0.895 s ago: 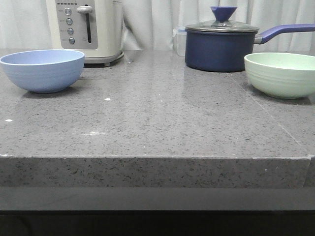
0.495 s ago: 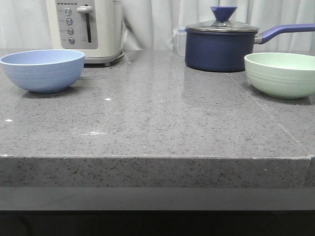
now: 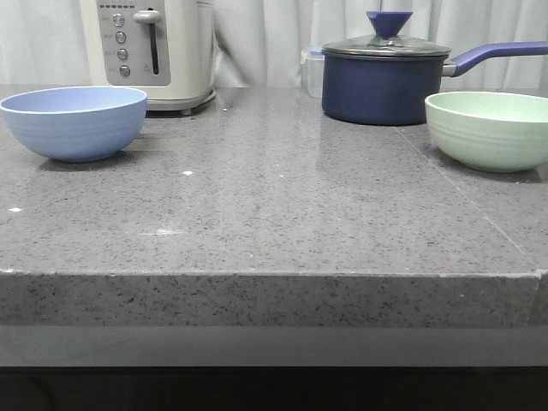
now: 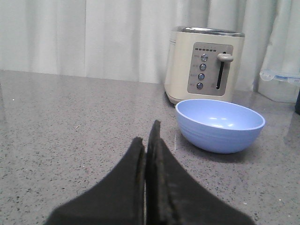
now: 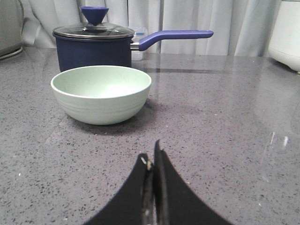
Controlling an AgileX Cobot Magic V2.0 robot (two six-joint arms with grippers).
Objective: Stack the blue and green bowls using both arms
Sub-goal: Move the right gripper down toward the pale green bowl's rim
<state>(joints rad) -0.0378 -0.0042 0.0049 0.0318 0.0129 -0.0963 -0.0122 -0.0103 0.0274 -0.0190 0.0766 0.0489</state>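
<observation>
While the front view shows neither arm, the blue bowl [image 3: 74,122] sits at the left edge of the frame and the green bowl [image 3: 490,128] at the right edge, well apart, both upright and empty on the grey counter [image 3: 274,223]; a cream toaster [image 3: 150,50] stands at upper left, just behind the blue bowl; a navy saucepan [image 3: 385,81] with a glass lid stands at upper right, just behind the green bowl, its handle reaching to the right edge; pale curtains hang across the back. In the left wrist view the left gripper [image 4: 149,140] fills the lower centre with its fingers pressed together, holding nothing; the blue bowl [image 4: 220,124] lies at right of centre, apart from it, the toaster [image 4: 205,63] behind. In the right wrist view the right gripper [image 5: 153,161] sits at bottom centre, fingers likewise together and empty; the green bowl [image 5: 101,93] lies at left of centre, apart from it, with the saucepan [image 5: 93,47] just behind.
</observation>
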